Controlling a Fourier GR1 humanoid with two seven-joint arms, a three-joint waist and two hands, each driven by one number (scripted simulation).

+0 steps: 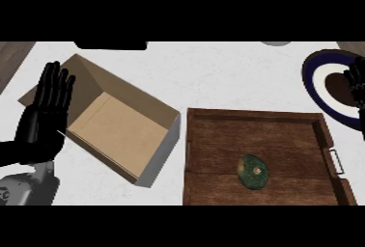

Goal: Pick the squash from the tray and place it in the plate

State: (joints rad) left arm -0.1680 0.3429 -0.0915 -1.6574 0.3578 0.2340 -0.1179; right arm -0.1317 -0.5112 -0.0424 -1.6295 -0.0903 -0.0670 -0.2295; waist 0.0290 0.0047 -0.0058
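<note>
- You find the dark green round squash (254, 171) lying alone on the floor of the brown wooden tray (214, 144), in its near half and a little left of the middle, apart from every wall. That free space around it suits a grasp from above, in my judgement.
- The round plate with a dark blue rim, white ring and dark centre (317, 79) sits on the white tabletop (228, 72) at the far right, just beyond the tray's far right corner, so the carry looks short.
- Your right hand (356, 87) shows only as dark fingers at the right edge, over the plate. It holds nothing that you can see, but too little shows to tell whether it is released or clenched.
- Your left hand (44, 113) rests at the left edge, fingers straight and pointing up, released and grasping nothing, well apart from the tray.
- An open tan cardboard box (121, 130) lies between that hand and the tray, close to the tray's left wall; it plays no part in the task.
- The plate is cut off by the right edge, and the tray's near side is also cut off.
- A black shape (110, 45) and a pale round thing (275, 43) at the far edge are too cropped to name.
</note>
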